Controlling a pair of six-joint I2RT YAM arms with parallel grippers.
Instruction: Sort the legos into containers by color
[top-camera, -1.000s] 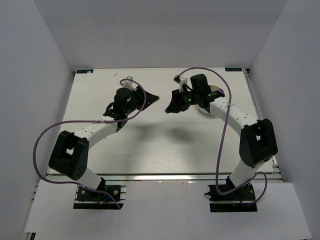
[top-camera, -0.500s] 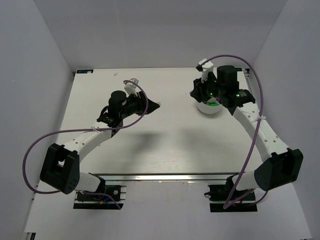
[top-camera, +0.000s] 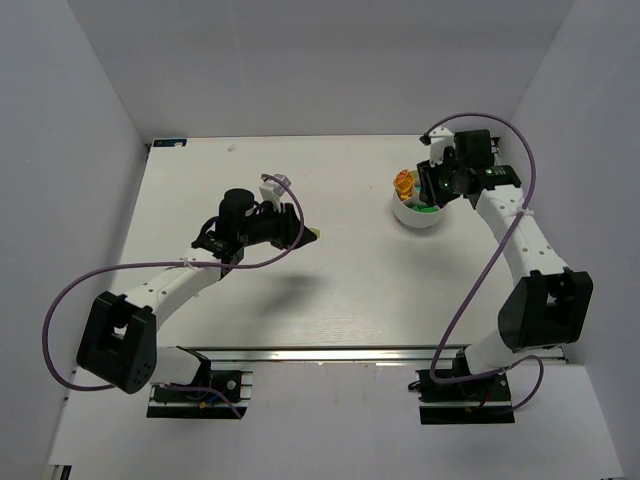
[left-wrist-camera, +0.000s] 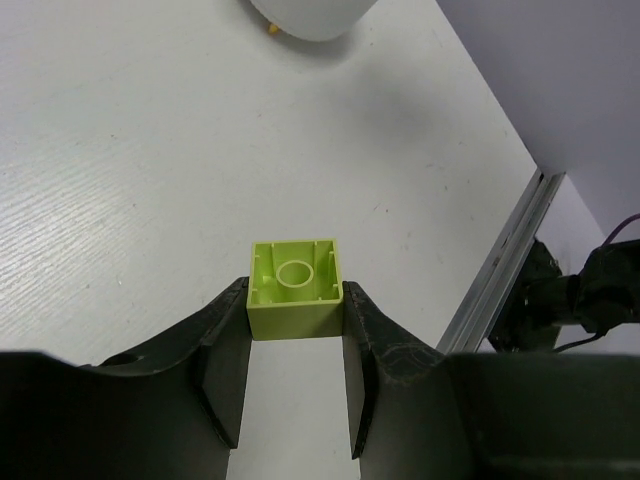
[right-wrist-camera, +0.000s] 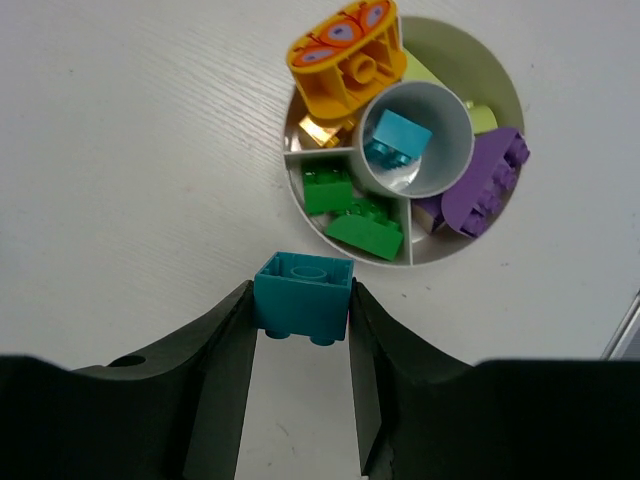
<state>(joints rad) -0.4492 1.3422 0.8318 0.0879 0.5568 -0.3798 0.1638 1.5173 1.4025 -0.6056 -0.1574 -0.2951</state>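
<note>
My right gripper (right-wrist-camera: 300, 300) is shut on a cyan lego (right-wrist-camera: 302, 296), held above the table just short of the round white bowl (right-wrist-camera: 300, 195). The bowl's containers hold green legos (right-wrist-camera: 350, 212), purple ones (right-wrist-camera: 482, 186), an orange piece (right-wrist-camera: 346, 55), a pale yellow-green brick (right-wrist-camera: 480, 117) and, in the centre cup, a cyan brick (right-wrist-camera: 397, 138). My left gripper (left-wrist-camera: 295, 305) is shut on a pale yellow-green lego (left-wrist-camera: 294, 288), hollow side up, over bare table. From above, the left gripper (top-camera: 300, 235) sits at table centre-left and the right gripper (top-camera: 438, 183) over the bowl (top-camera: 418, 220).
The bowl's outer side shows at the top of the left wrist view. The table's metal front rail (left-wrist-camera: 505, 265) runs along the right there. White walls enclose the table on three sides.
The right arm has swung from table centre out to the bowl at the right, carrying the cyan brick. The left gripper has shifted slightly toward the near side with its brick.
</note>
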